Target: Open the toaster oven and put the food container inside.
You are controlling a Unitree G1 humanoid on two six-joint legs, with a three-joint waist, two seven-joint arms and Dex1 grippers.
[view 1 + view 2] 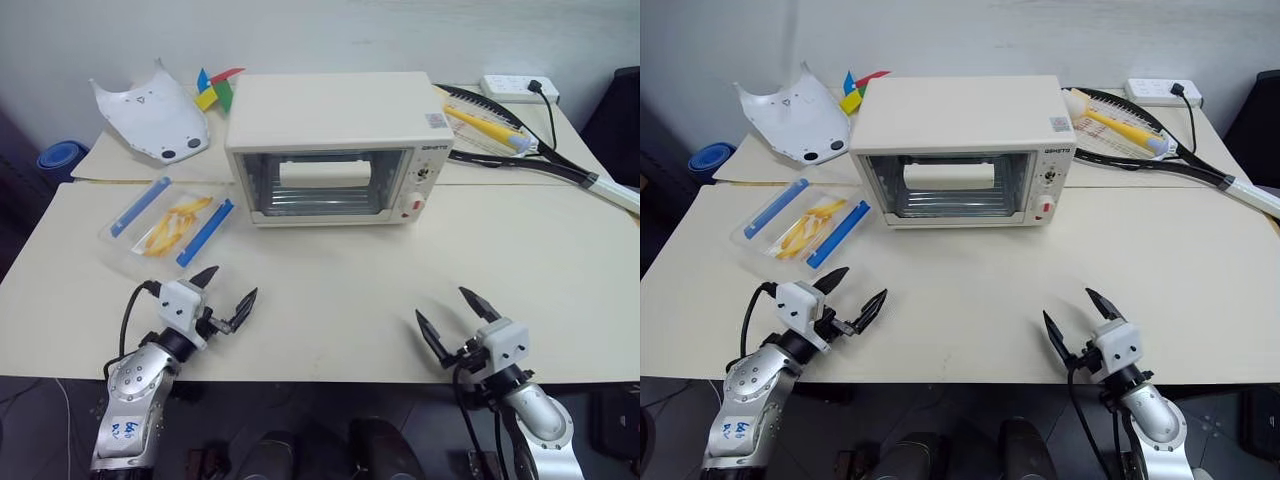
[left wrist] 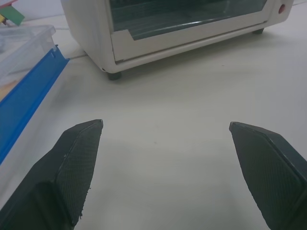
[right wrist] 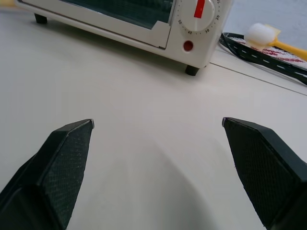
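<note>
Closed oven [image 1: 330,150], container [image 1: 170,226] to its left; left gripper [image 1: 229,293] and right gripper [image 1: 448,316] spread wide, empty, over table [image 1: 330,290]

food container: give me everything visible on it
The food container is a flat, rectangular clear plastic box with a blue clip strip along each long side and yellow-orange strips of food inside. It looks closed and lies flat on the table, set at an angle, to the left of the toaster oven and apart from it. Nothing but the table touches it.
</note>
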